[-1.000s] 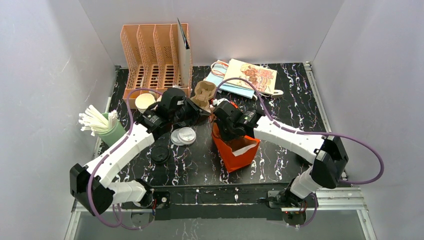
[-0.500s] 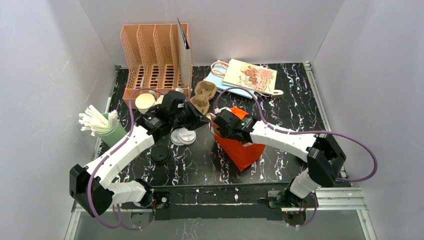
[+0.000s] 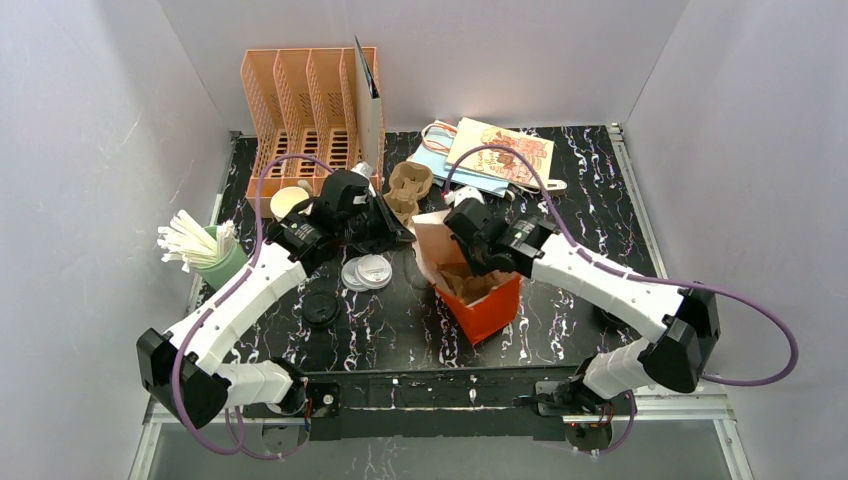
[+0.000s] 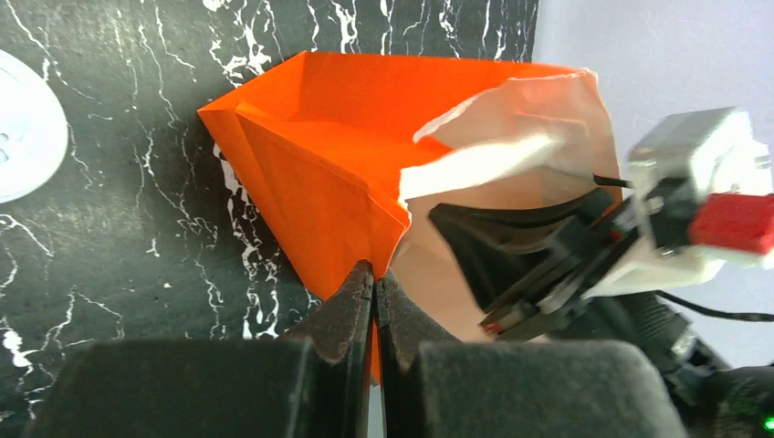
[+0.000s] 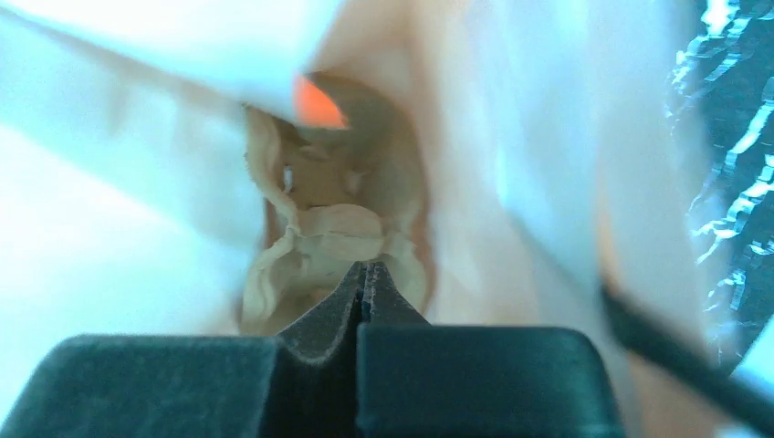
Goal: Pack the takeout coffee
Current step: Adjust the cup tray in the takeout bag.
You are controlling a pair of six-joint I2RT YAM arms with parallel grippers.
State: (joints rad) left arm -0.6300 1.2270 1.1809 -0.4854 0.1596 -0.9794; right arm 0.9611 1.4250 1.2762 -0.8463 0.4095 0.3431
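The kraft-paper cup (image 3: 289, 201), white inside, stands open by the orange rack at the left, apart from both grippers. An orange paper bag (image 3: 487, 305) stands open mid-table; it also shows in the left wrist view (image 4: 319, 164). My left gripper (image 3: 405, 238) (image 4: 374, 278) is shut on the bag's left rim. My right gripper (image 3: 468, 262) (image 5: 365, 269) is shut and reaches down into the bag's mouth. A beige pulp cup carrier (image 5: 319, 228) lies in the bag's bottom, just past the fingertips. I cannot tell whether they touch it.
White lids (image 3: 366, 272) and a black lid (image 3: 320, 308) lie left of the bag. One more pulp carrier sits behind it. An orange rack (image 3: 310, 120), a green cup of white sticks (image 3: 205, 255) and flat paper bags (image 3: 495, 155) stand around the back.
The bag has gone from tilted and flattened to standing open. My right gripper has moved right and into its mouth. My left gripper has stayed on the rim.
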